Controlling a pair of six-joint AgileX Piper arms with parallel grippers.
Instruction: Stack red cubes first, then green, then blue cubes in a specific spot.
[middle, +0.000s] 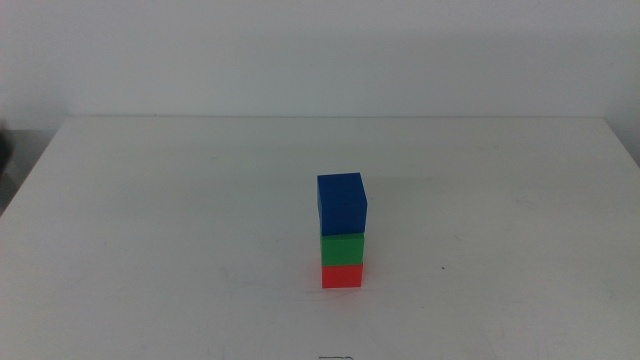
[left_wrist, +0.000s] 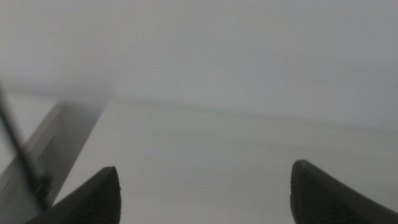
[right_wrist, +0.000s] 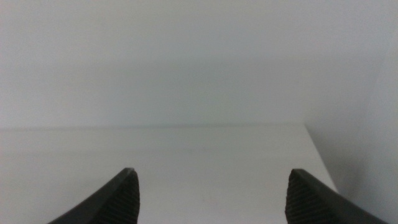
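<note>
As stacked: blue cube (middle: 341, 203) atop green (middle: 342, 248) atop red cube (middle: 342, 275).

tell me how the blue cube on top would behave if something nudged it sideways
The blue cube would probably slide rather than roll, given its flat faces. It sits slightly turned on the green cube, so it may drop off easily. A push could also topple the stack down to the red cube.

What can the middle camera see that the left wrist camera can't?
Only the middle view shows the stack: red cube at the bottom, green cube on it, blue cube on top. Only the left wrist view shows the left tool, open and holding nothing. Both show the white table and the pale wall behind it.
</note>
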